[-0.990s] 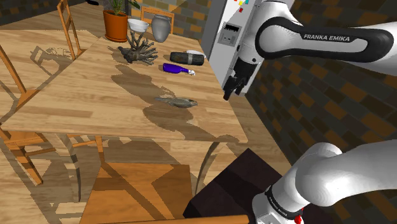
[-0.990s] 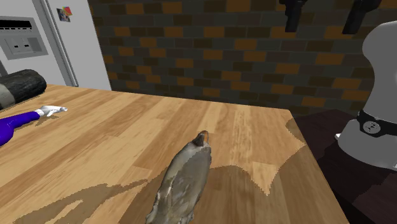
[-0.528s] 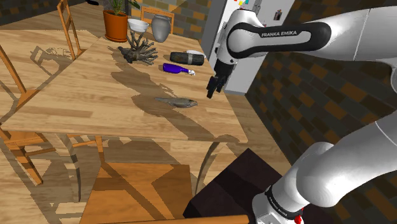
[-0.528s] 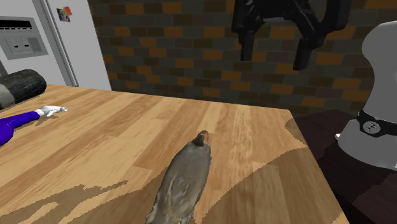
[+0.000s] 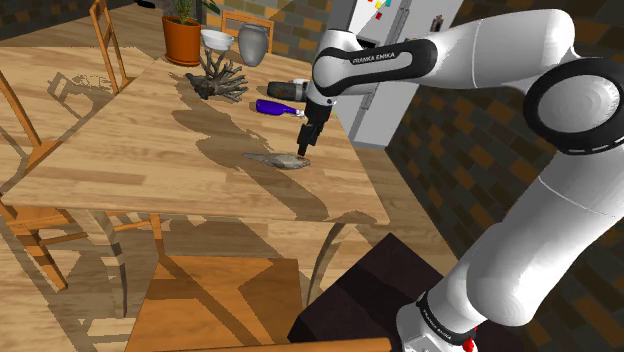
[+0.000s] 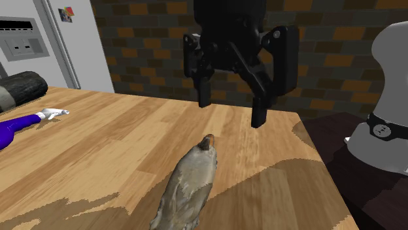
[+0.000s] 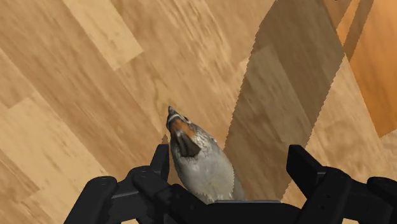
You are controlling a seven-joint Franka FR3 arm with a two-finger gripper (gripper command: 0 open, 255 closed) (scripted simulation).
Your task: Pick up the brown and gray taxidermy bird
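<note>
This is a lived-in home, a dining kitchen. A long wooden table (image 5: 130,150) stands on a plank floor (image 5: 60,305) with wooden chairs (image 5: 220,295) around it. A potted plant (image 5: 183,32), a white bowl (image 5: 214,38) and a grey vase (image 5: 253,43) sit at its far end. A white fridge (image 6: 39,55) bearing magnets (image 6: 67,13) stands by a dark brick wall (image 6: 163,46).

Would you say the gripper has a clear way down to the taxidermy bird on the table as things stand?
Probably yes: the gripper hangs open just above the bird, near its head; nothing lies between them, and the purple bottle lies well aside.
</note>
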